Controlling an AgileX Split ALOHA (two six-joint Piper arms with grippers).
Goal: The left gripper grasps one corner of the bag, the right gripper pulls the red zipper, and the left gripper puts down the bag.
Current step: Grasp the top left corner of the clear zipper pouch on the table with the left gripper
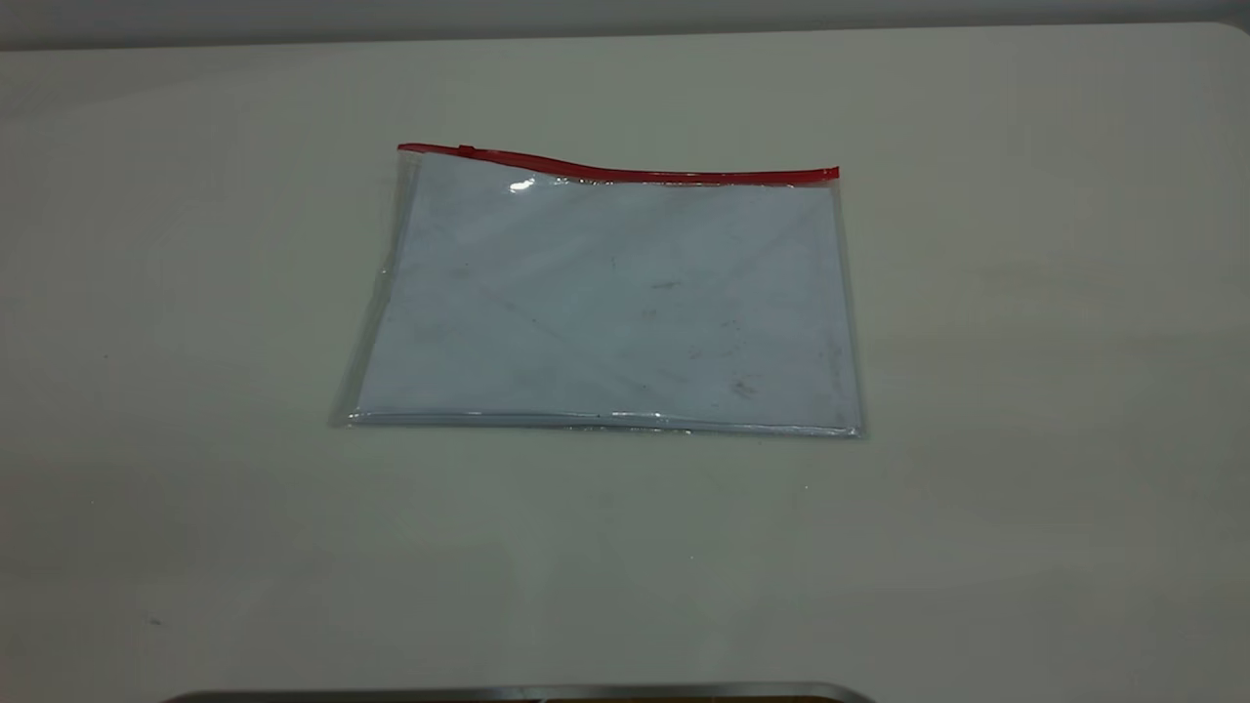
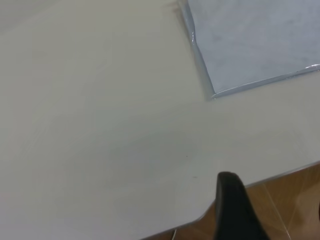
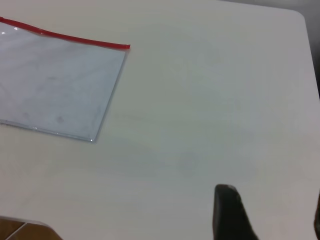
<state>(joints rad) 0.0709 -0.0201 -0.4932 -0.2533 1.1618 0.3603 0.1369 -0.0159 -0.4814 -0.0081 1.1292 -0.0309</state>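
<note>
The bag (image 1: 605, 303), a clear pouch with pale sheets inside, lies flat in the middle of the table. The red zipper (image 1: 625, 174) runs along its far long edge, with the slider tab (image 1: 466, 150) near the left end. Neither gripper shows in the exterior view. In the left wrist view the left gripper (image 2: 272, 202) hangs open and empty over the table's near edge, well short of the bag's corner (image 2: 250, 45). In the right wrist view the right gripper (image 3: 270, 212) is open and empty above bare table, away from the bag (image 3: 55, 85) and the zipper's end (image 3: 65, 37).
The white table (image 1: 1025, 391) has a rounded far right corner (image 3: 297, 15). Its near edge and brown floor (image 2: 285, 205) show in the left wrist view. The edge of a cutout in the table shows at the exterior view's bottom.
</note>
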